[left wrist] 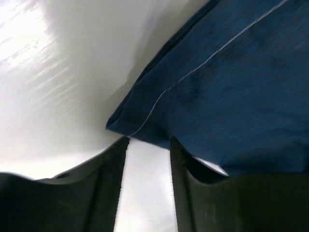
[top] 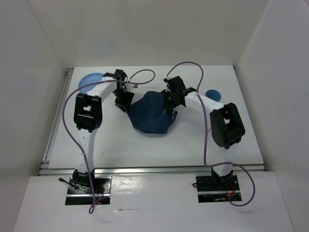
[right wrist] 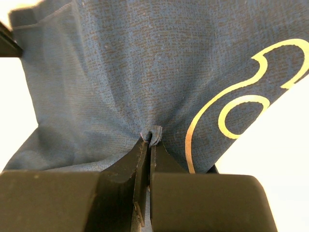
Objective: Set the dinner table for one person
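right gripper (right wrist: pixel 150 141): was clamped on a pinched fold of the placemat (top: pixel 150 118), probably so it could be pulled flat
left gripper (left wrist: pixel 148 141): was held apart at the placemat's corner on the table (top: pixel 125 147), nothing pinched yet

Plain white walls (top: pixel 145 29) rise behind the white worktop (top: pixel 145 145) and close in on its left and right sides, boxing it in. A metal rail (top: pixel 154 169) runs along the worktop's near edge, with a white board (top: pixel 154 203) just beyond that edge. Bright light glares off the worktop's surface.
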Available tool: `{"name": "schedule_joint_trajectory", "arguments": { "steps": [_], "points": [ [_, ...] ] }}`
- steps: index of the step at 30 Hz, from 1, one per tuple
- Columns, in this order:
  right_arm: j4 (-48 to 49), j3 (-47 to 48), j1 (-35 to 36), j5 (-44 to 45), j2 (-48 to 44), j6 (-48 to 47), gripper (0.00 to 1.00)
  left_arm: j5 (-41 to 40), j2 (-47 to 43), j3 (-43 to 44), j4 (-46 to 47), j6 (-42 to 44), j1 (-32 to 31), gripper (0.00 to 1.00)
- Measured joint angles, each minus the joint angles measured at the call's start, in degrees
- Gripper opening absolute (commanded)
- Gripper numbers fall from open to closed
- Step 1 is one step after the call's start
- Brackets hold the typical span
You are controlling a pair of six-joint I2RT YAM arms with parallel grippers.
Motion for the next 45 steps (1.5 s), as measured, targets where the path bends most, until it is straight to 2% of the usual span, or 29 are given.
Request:
{"name": "schedule_joint_trajectory", "arguments": {
  "steps": [2, 11, 14, 16, 17, 18, 19, 21, 22, 26, 27, 29, 30, 31, 32, 35, 37, 38, 42, 44, 45],
  "points": [
    [0.04, -0.35, -0.02, -0.09, -1.18, -0.28, 0.0, 0.76, -0.22, -0.04, 0.02, -0.48, -0.28, 0.56],
    [0.9, -0.85, 0.0, -0.72, -2.69, -0.63, 0.0, 1.31, 0.55, 1.22, -0.46, -1.27, -0.81, 0.56],
    [0.96, -1.16, 0.0, -1.09, -2.71, -0.63, 0.0, 0.13, 0.81, 1.95, -0.37, -2.29, -0.92, 0.65],
    [1.25, -1.57, 0.0, -1.25, -2.78, -0.63, 0.0, -0.61, 0.96, 2.45, -0.04, -2.43, -0.98, 0.66],
    [1.29, -1.73, 0.0, -1.31, -2.8, -0.66, 0.0, -1.01, 1.14, 2.84, 0.17, -2.49, -1.09, 0.64],
    [1.27, -1.73, 0.0, -1.44, -2.8, -0.63, 0.0, -1.46, 1.4, 3.23, 0.39, -2.45, -1.38, 0.57],
    [1.31, -1.73, 0.0, -1.6, -2.8, -0.7, 0.0, -1.95, 1.62, 3.56, 0.52, -2.43, -1.49, 0.43],
    [1.31, -1.73, -0.02, -1.77, -2.82, -0.87, 0.0, -3.52, 2.1, 3.98, 1.27, -1.77, -1.88, 0.24],
    [1.31, -1.73, 0.0, -1.81, -2.82, -0.9, 0.0, -4.13, 2.29, 4.13, 1.53, -1.66, -2.08, 0.0],
    [1.33, -1.73, -0.02, -2.1, -2.84, -1.05, 0.0, -5.35, 2.43, 3.93, 2.1, -0.74, -2.8, 0.0],
    [1.33, -1.73, -0.02, -2.12, -2.84, -1.05, 0.03, -5.4, 2.12, 3.52, 2.43, -0.59, -2.84, 0.0],
    [1.33, -1.73, 0.0, -2.21, -2.84, -1.07, 0.23, -5.35, 1.25, 2.21, 3.48, -0.35, -2.84, 0.0],
    [1.33, -1.73, 0.0, -2.16, -2.82, -0.87, 0.69, -5.35, 0.74, 1.42, 4.02, -0.31, -2.84, 0.0],
    [1.29, -1.7, 0.0, -1.97, -2.84, -0.83, 0.8, -5.35, 0.13, 0.66, 4.48, -0.28, -2.84, 0.0],
    [1.2, -1.64, -0.02, -1.7, -2.84, -0.76, 0.86, -5.35, -0.42, -0.26, 4.76, -0.31, -2.82, 0.0],
    [0.33, -1.51, 0.0, -0.04, -3.13, 0.46, 0.87, -6.62, -3.3, -4.92, 5.7, -0.35, -2.82, 0.0],
    [-0.96, -1.49, 0.0, 1.49, -3.74, 2.08, 0.86, -7.48, -6.01, -9.16, 5.84, -0.33, -2.86, 0.0],
    [-1.92, -1.44, -0.02, 2.36, -4.17, 3.41, 0.81, -7.74, -7.21, -10.88, 5.68, -0.31, -2.86, 0.0],
    [-5.88, -1.36, -0.02, 6.75, -5.2, 8.55, 0.79, -8.15, -11.26, -15.19, 4.81, -0.31, -2.86, 0.0],
    [-7.04, -1.36, -0.15, 8.13, -5.16, 10.21, 0.79, -8.11, -12.46, -15.65, 4.68, -0.31, -2.86, 0.0],
    [-7.54, -1.33, -0.35, 8.31, -5.11, 10.75, 0.83, -8.11, -12.79, -15.65, 4.68, -0.31, -2.86, 0.0]
  ]
}}
